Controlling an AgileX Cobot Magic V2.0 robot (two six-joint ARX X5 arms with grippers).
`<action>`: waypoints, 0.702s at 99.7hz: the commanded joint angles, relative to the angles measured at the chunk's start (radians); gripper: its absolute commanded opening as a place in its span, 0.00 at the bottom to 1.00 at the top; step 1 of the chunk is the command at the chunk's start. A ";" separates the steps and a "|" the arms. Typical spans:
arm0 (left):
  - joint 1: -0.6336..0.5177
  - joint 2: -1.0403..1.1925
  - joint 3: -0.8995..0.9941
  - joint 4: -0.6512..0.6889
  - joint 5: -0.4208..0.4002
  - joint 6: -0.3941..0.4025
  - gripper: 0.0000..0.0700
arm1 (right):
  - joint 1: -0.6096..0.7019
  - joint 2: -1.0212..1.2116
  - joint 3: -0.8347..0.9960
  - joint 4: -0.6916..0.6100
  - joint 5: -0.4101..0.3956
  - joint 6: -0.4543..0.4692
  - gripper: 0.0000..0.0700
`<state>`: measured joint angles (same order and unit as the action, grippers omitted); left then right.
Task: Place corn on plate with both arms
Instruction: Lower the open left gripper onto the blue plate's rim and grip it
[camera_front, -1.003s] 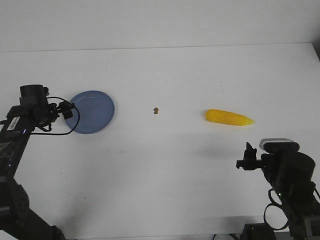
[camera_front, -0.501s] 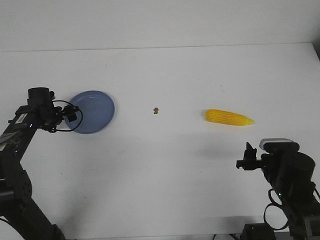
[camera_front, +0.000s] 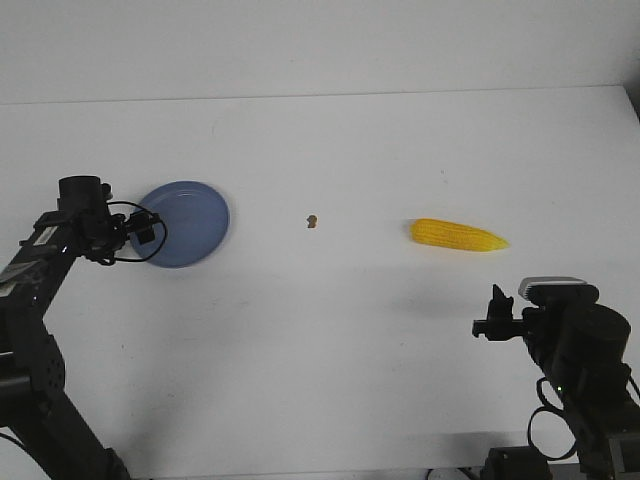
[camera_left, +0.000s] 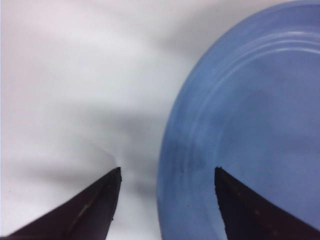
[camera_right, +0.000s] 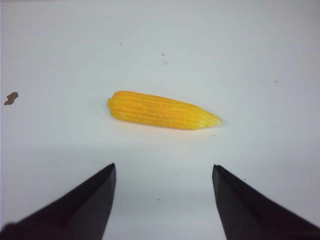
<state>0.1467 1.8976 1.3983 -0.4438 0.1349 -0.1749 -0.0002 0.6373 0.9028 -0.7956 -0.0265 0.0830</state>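
While the corn (camera_front: 459, 236) lies untouched on the white table (camera_front: 330, 340), well to the right of the plate (camera_front: 185, 223), the front view shows the 2 arms at opposite ends of the job. The left gripper (camera_front: 146, 231) sits at the plate's left rim, and the right gripper (camera_front: 492, 318) hangs on the near side of the corn, far from the plate. A small brown speck (camera_front: 312, 220) rests between plate and corn. From this view alone I cannot tell how wide either gripper stands.

In the left wrist view the left gripper (camera_left: 167, 172) is spread wide and holds nothing; 1 finger is over the plate's (camera_left: 250, 130) rim and the other over bare table just outside it. To grip well, it likely needs to drop so the rim sits squarely between the fingers before closing.

In the right wrist view the right gripper (camera_right: 164, 170) is also spread wide and empty, with the corn (camera_right: 162, 110) ahead of it, lying crosswise, its pointed end away from the speck (camera_right: 11, 98). A good pick probably means advancing until the fingers straddle the thick middle of the cob, then closing across its width, since a grip near the taper could slip.
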 joint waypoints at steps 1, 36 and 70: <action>0.003 0.028 0.020 0.000 0.006 -0.003 0.54 | 0.001 0.005 0.016 0.009 0.000 0.007 0.59; 0.004 0.035 0.020 -0.002 0.032 -0.003 0.10 | 0.001 0.005 0.016 0.009 0.000 0.007 0.59; 0.014 0.007 0.020 -0.005 0.196 -0.011 0.01 | 0.001 0.005 0.016 0.010 0.000 0.007 0.59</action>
<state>0.1570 1.9045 1.4017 -0.4412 0.2886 -0.1864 -0.0002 0.6373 0.9028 -0.7956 -0.0265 0.0830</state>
